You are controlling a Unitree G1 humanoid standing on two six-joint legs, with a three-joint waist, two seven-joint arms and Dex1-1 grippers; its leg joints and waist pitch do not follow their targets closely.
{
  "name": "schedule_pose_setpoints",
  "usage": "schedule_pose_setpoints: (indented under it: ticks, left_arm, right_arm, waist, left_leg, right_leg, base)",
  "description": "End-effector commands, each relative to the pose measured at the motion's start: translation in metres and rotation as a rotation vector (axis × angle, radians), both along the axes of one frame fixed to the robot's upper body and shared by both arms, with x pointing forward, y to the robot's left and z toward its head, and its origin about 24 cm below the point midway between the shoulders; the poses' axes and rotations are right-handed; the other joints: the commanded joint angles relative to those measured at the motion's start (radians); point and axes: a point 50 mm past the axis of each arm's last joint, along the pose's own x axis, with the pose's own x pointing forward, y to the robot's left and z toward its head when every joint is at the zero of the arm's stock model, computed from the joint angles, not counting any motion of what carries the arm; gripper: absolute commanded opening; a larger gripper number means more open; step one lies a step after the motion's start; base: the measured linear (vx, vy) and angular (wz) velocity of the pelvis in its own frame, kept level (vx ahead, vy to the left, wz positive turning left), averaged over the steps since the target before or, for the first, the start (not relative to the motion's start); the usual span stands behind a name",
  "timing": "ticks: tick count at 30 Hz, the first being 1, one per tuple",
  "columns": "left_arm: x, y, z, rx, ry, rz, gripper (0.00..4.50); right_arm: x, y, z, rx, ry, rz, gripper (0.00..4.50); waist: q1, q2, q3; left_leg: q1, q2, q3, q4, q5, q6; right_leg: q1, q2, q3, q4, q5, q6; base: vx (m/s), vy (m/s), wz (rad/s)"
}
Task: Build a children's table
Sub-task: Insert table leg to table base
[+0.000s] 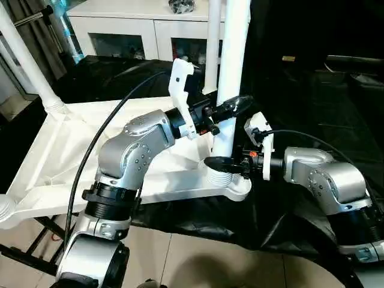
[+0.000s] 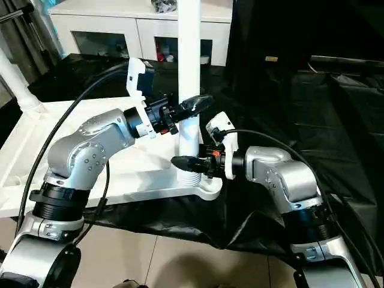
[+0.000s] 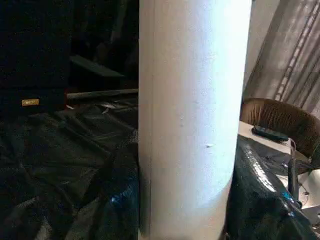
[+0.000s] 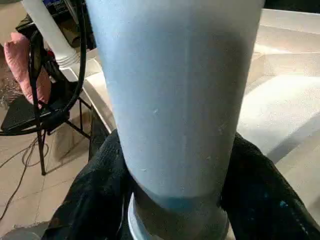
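The white tabletop [image 1: 72, 150] lay underside up on black sheeting, and a white leg [image 1: 231, 78] stood upright in its near corner socket [image 1: 228, 180]. The left end effector [image 1: 231, 108] clenched the leg partway up; the right end effector [image 1: 225, 163] clenched it just above the socket. Another leg [image 1: 27, 60] rose from the far-left socket.

both forearms: silver metal shells, rounded joint housings dotted with small screws, black ribbed collars at elbows. left tool [image 1: 231, 108]: two black fingers, white plastic bracket behind on wrist, black motor section. right tool [image 1: 223, 163]: black fingers, white bracket, small orange-red marks at base. black cables loop from each wrist along arm.
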Motion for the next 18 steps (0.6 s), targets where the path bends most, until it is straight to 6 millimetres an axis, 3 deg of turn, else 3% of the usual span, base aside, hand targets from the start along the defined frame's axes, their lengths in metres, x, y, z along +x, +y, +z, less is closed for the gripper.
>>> schedule_pose_setpoints:
  ticks: [1, 3, 4, 8, 15, 17, 18]
  left_arm:
    - [-0.0020, -0.0033, 0.0081, 0.001, -0.030, -0.024, 1.81]
    - [-0.0023, -0.0035, 0.0079, 0.001, -0.030, -0.025, 1.81]
    - [-0.0024, -0.0035, 0.0078, 0.001, -0.029, -0.026, 1.81]
    - [-0.0028, -0.0037, 0.0075, 0.003, -0.027, -0.031, 1.81]
    - [0.0014, -0.0009, 0.0052, 0.008, -0.003, 0.025, 1.81]
    - [0.0025, 0.0004, 0.0053, 0.000, 0.008, 0.035, 2.51]
    - [0.0029, 0.0015, 0.0056, -0.006, 0.011, 0.036, 2.51]
  right_arm:
    - [0.0023, 0.0011, 0.0028, 0.004, -0.014, 0.000, 2.48]
    - [0.0020, 0.0011, 0.0024, 0.004, -0.013, 0.001, 2.48]
    - [0.0018, 0.0012, 0.0022, 0.003, -0.011, 0.002, 2.22]
    - [0.0004, 0.0015, 0.0016, 0.007, -0.003, 0.014, 1.99]
    - [-0.0004, 0.0005, 0.0009, 0.019, -0.004, 0.005, 1.94]
    - [-0.0003, -0.0001, 0.0007, 0.021, -0.007, -0.002, 1.93]
    - [-0.0001, -0.0007, 0.0004, 0.024, -0.011, -0.011, 1.93]
  waist:
    - [0.003, -0.021, -0.081]
    - [0.002, -0.023, -0.081]
    - [0.003, -0.022, -0.081]
    - [0.002, -0.021, -0.080]
    - [0.002, -0.021, -0.080]
    - [0.002, -0.022, -0.081]
    - [0.003, -0.021, -0.081]
  left_leg:
    - [0.010, 0.025, -0.007, -0.062, -0.117, 0.052]
    - [0.010, 0.025, -0.006, -0.062, -0.117, 0.053]
    - [0.009, 0.025, -0.007, -0.062, -0.115, 0.054]
    - [0.010, 0.026, -0.007, -0.062, -0.118, 0.054]
    - [0.011, 0.026, -0.007, -0.062, -0.122, 0.052]
    - [0.011, 0.025, -0.006, -0.062, -0.119, 0.052]
    - [0.010, 0.025, -0.006, -0.062, -0.117, 0.053]
  right_leg:
    - [0.062, -0.032, 0.040, -0.061, -0.210, -0.208]
    - [0.062, -0.032, 0.040, -0.061, -0.208, -0.209]
    - [0.062, -0.032, 0.040, -0.061, -0.208, -0.209]
    - [0.061, -0.032, 0.040, -0.061, -0.208, -0.211]
    - [0.061, -0.032, 0.040, -0.061, -0.209, -0.210]
    - [0.061, -0.031, 0.040, -0.061, -0.206, -0.211]
    - [0.062, -0.032, 0.041, -0.061, -0.205, -0.211]
  base:
    - [0.000, 0.000, 0.00]
    - [0.000, 0.000, 0.00]
    - [0.000, 0.000, 0.00]
    - [0.000, 0.000, 0.00]
    - [0.000, 0.000, 0.00]
    - [0.000, 0.000, 0.00]
    - [0.000, 0.000, 0.00]
